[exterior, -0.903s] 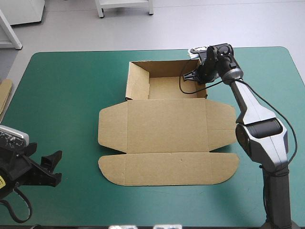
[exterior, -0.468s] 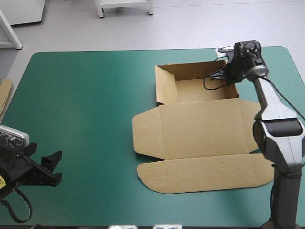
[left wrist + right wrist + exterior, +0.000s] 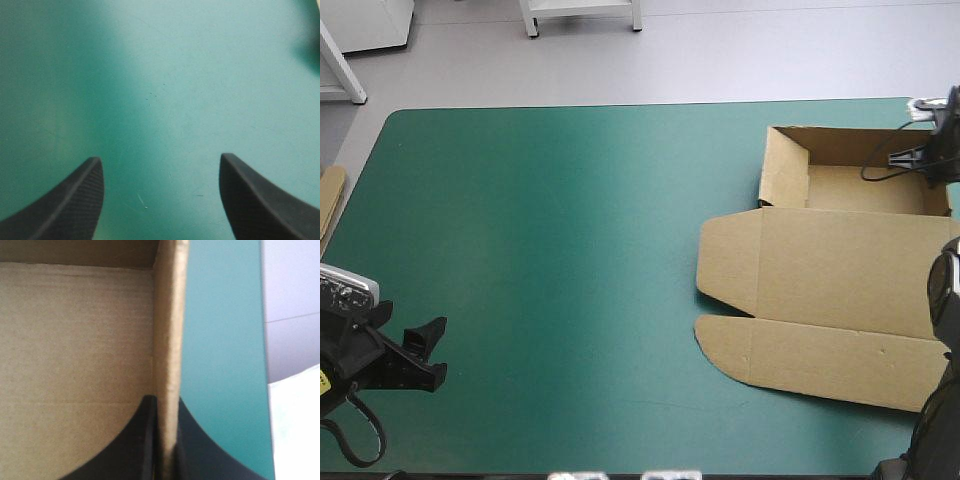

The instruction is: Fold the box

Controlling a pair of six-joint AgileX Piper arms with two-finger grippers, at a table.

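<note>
teal-green cover [image 3: 570, 250] is stretching across the whole table, and we are finding most of it bare. at its right side the brown box [image 3: 840, 250] is lying as an open tray with its lid spread flat. the tray [image 3: 860, 190], walls raised, is sitting near the far right corner. the lid [image 3: 830, 310], with its rounded flaps, is reaching toward the near edge, and part of it is passing out of the high view. we are judging that the box is sitting this far right because the right arm is holding it there by one wall. the right gripper [image 3: 166, 402] is pinching a wall [image 3: 169, 330] at the tray's far right corner, one black finger inside the tray and one outside, all but closed on the board. the left gripper [image 3: 160, 165] is hanging over bare cover near the near left corner, well apart from the box, fingers spread wide and holding nothing; we are reading it as waiting. at the table's left edge a sliver of more brown board [image 3: 330, 205] is showing.
</note>
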